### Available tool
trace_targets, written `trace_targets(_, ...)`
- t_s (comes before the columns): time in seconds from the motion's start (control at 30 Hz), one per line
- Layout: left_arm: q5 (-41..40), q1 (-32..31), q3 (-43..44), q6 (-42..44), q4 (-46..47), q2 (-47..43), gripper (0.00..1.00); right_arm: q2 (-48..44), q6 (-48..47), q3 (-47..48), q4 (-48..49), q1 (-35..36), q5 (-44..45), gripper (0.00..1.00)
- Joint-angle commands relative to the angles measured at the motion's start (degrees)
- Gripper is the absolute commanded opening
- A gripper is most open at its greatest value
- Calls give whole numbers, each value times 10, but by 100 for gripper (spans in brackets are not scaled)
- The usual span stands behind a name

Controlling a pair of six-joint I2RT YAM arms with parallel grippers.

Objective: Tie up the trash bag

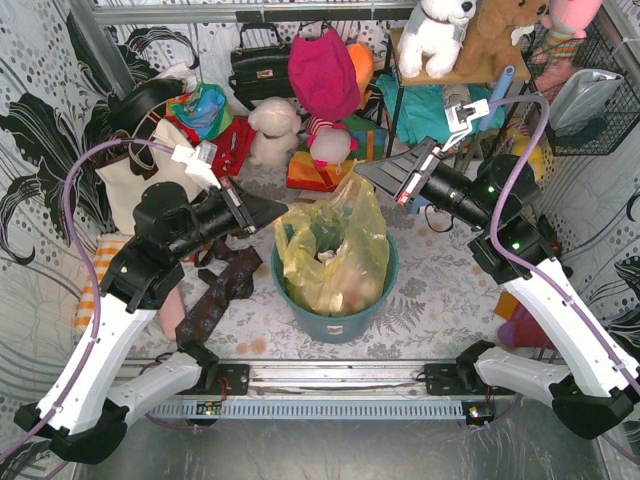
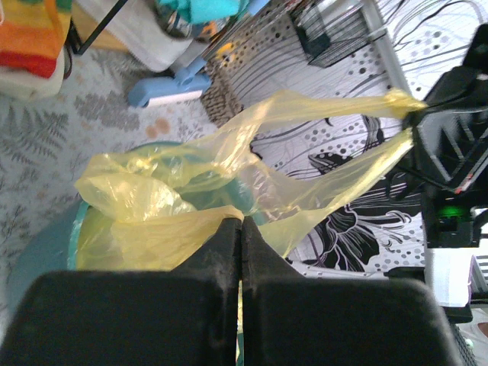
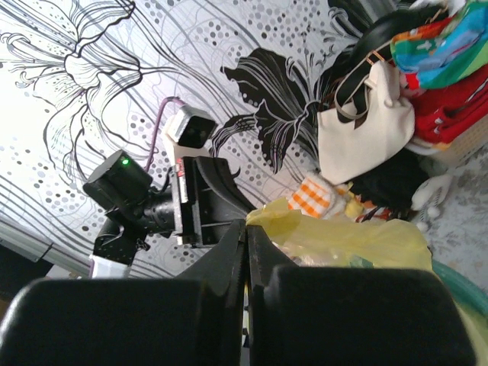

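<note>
Your crinkly, translucent yellow trash bag (image 1: 335,262) sits in the teal bin (image 1: 340,328), untied, with two top corners stretched apart.

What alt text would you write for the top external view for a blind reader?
The left gripper and right gripper, both shut, pinch opposite edges of a yellow-green trash bag standing in a teal bin. Soft toys and bags lie behind.

Overhead rear view; two close, opposed wrist views; trash bag (image 1: 330,250) common to all.

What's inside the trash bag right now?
Through the trash bag, crumpled white paper shows; whatever lies deeper is hidden by plastic folds and the teal bin.
</note>
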Motion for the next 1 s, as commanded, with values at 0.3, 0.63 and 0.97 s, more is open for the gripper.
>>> trace_targets(0.3, 23, 0, 41, 30, 150, -6, 0, -62, -101, 33, -73, -2, 140, 0)
trace_targets(0.63, 34, 0, 89, 14, 247, -7, 0, -84, -143, 75, -86, -2, 209, 0)
trace_targets(0.97, -72, 1, 144, 37, 199, -12, 0, -95, -197, 126, -117, -2, 288, 0)
